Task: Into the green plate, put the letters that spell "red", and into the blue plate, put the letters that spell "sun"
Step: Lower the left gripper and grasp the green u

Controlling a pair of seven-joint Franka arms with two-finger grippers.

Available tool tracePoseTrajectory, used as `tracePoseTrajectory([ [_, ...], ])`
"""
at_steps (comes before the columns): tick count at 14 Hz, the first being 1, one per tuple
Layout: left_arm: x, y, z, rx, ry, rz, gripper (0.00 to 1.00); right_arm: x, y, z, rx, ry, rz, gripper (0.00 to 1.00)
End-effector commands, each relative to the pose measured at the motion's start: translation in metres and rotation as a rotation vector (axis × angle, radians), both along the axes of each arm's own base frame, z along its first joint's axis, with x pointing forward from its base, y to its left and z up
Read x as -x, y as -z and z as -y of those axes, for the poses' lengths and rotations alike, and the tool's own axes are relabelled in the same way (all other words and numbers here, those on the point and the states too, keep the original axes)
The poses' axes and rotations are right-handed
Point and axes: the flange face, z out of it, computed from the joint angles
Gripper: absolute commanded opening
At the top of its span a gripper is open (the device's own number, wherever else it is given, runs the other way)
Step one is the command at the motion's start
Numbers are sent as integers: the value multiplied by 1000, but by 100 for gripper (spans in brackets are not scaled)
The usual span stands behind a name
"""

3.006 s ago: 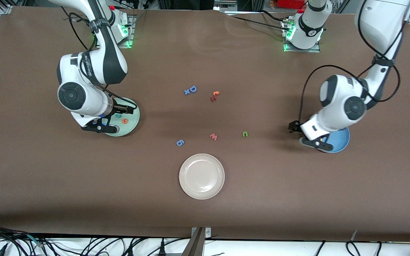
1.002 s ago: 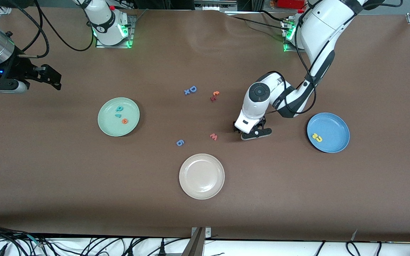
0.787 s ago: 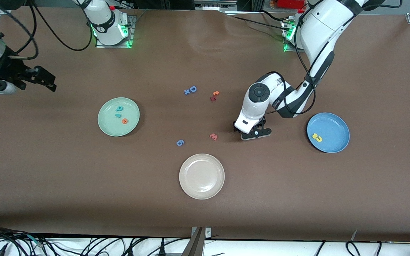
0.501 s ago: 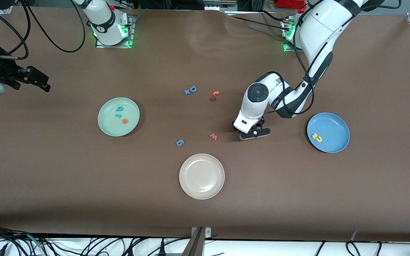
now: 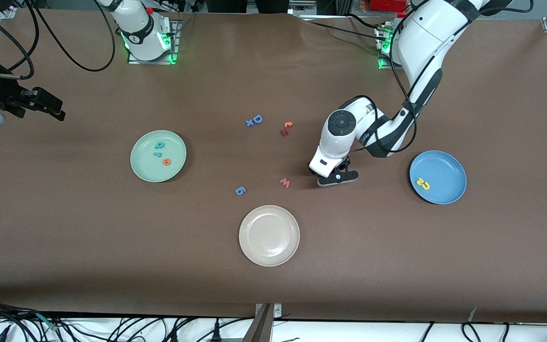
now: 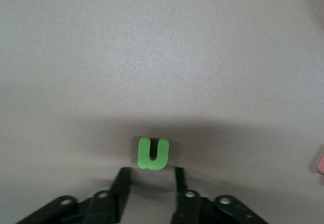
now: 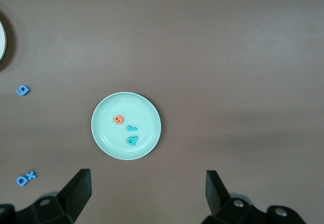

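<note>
— Hanging wide open over the table (image 5: 112, 266) at the right arm's end: right gripper (image 5: 57, 108). Lying in the green plate (image 5: 136, 164): teal d (image 5: 159, 145), teal r (image 5: 156, 154), orange e (image 5: 165, 162).

— Reaching down mid-table: left gripper (image 5: 334, 178), bracketing the green n (image 6: 153, 154); not gripped yet. Sitting in the blue plate (image 5: 448, 165): yellow s (image 5: 425, 185) and u (image 5: 419, 181).

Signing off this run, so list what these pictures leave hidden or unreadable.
- n: front view, hidden under the left hand; only the left wrist view shows it.
- Whether that hand holds the n: front view doesn't tell; the left wrist view shows it not yet held.
- yellow letters in the blue plate: front view, too small to read.
- right hand: front view, its arm cut off by the picture's edge.
</note>
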Motion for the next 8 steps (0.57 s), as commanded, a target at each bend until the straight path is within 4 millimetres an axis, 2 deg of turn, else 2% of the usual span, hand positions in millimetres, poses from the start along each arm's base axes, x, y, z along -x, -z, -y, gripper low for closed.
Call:
tracePoseTrajectory([
  [1, -7, 1, 3, -13, 6, 26, 31, -3, -4, 11, -59, 35, -1, 100],
  [3, -7, 1, 3, -13, 8, 25, 26, -1, -11, 15, -64, 39, 9, 100],
  [7, -7, 0, 3, -12, 7, 28, 18, -3, -7, 16, -3, 25, 1, 100],
  [8, -7, 0, 3, -12, 7, 28, 19, -4, -8, 15, -4, 25, 6, 100],
])
